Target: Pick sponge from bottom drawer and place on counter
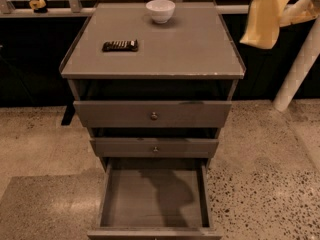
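The bottom drawer (152, 204) is seen pulled open, and the sponge cannot be made out on its shadowed floor. A yellow arm segment is shown, above and right of the counter (190, 54). The gripper itself cannot be clearly made out, so its state cannot be told.

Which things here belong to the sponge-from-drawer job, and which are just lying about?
Job: bottom drawer, open, no sponge visible inside; counter; robot arm at upper right, end effector not clearly made out.
Lying about: white bowl and dark flat packet, both on the counter.
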`<state>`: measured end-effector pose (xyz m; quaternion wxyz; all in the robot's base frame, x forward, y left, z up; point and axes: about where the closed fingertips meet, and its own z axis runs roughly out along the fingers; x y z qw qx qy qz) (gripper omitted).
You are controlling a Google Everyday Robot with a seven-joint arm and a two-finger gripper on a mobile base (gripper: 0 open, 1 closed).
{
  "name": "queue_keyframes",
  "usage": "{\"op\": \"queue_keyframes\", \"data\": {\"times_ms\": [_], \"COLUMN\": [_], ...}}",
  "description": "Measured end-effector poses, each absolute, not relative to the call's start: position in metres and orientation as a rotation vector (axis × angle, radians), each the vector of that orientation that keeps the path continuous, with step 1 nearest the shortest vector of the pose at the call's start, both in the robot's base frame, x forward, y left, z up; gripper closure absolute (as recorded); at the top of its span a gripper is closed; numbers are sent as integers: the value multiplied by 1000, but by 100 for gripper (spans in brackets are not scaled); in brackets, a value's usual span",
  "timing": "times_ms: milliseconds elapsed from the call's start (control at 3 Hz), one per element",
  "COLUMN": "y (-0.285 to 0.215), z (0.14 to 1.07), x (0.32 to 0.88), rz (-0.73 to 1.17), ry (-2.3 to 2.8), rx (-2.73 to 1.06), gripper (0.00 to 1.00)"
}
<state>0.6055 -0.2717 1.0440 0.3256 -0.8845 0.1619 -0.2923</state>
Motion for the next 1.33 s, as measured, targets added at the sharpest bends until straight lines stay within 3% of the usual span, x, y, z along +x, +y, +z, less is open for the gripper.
{"op": "queue_keyframes", "data": {"times_ms": [333,1000,1333], "y": [-229,-270,-331], "z": [1034,994,985], "x": [627,620,619], "rz": [-766,-752,-795], "ry": [429,545,649], "rx": [-2369,-2434,-2430], "gripper": [100,100,100]}}
